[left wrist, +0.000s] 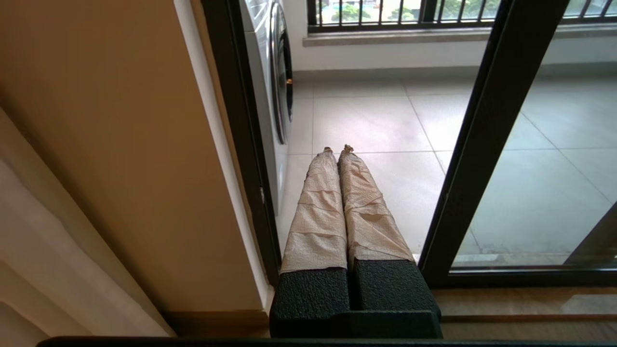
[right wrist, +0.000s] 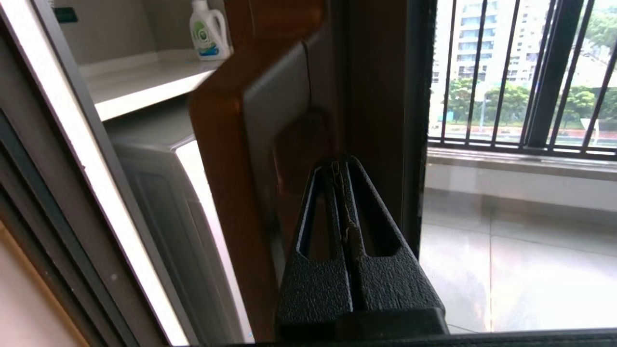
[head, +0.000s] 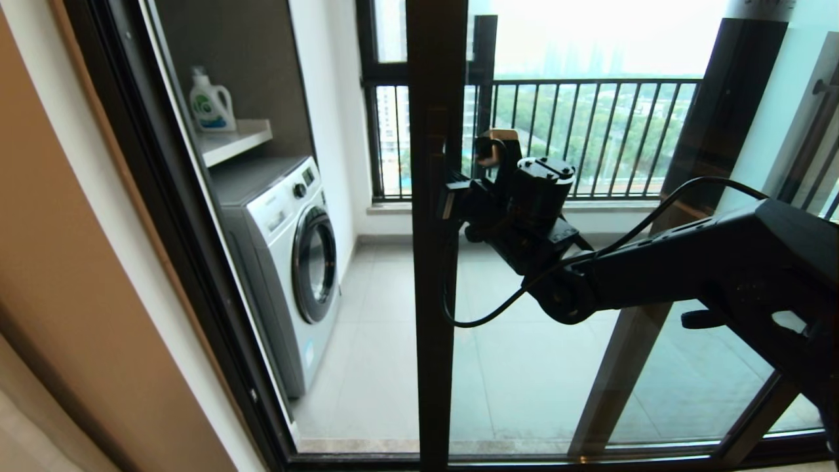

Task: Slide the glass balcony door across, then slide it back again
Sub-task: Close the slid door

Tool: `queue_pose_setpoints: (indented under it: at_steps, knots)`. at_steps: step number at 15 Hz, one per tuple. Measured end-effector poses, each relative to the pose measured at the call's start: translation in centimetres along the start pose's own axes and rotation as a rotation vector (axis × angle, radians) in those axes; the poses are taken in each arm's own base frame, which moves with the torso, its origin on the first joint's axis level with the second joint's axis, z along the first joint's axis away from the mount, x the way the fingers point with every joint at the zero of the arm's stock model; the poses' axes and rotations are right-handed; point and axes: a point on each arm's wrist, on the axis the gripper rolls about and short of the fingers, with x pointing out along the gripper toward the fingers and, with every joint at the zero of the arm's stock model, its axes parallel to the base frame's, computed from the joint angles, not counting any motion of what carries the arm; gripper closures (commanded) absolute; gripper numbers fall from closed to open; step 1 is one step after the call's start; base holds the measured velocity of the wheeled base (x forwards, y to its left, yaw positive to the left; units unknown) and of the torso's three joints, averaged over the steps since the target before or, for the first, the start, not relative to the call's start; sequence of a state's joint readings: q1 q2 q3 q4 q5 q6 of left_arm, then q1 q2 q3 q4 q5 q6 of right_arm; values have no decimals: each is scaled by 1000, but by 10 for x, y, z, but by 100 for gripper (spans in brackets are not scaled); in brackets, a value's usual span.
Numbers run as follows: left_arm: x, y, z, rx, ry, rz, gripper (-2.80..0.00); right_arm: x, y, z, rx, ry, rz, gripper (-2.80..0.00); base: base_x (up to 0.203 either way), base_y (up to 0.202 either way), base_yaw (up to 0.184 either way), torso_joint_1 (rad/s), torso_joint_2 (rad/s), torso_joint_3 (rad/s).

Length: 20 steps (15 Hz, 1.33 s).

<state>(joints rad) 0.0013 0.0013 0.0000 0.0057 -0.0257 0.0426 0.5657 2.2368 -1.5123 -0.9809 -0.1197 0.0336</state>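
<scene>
Left gripper point(left wrist: 337, 150): closed on nothing, parked low near the white washing machine point(head: 288, 262).
Door: the clear glass balcony door point(head: 435, 275), dark-framed, stands mid-opening.
Right gripper point(right wrist: 337, 166): closed, pressed at the upright's handle recess.
Risk: tips may be skidded off the frame.

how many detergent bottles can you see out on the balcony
1. A single white detergent bottle stands on the white shelf above the washing machine. The shelf's left part is out of view, so more may be hidden.
</scene>
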Motion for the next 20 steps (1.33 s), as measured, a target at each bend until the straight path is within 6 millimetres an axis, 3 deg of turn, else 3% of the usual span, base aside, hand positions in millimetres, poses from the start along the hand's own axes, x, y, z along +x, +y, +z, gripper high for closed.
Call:
queue_pose_setpoints:
  at_steps: [7,11,14,20]
  knots:
    - [0,0,0,0,0,0,0,-6,6,13,8,-22,-56,0,0,0,0,0,0,0]
    - [0,0,0,0,0,0,0,-32,4,26,8,19,-60,0,0,0,0,0,0,0]
    - [0,0,0,0,0,0,0,-70,-3,43,0,68,-70,0,0,0,0,0,0,0]
    - [0,0,0,0,0,0,0,-188,-50,106,-63,134,-248,0,0,0,0,0,0,0]
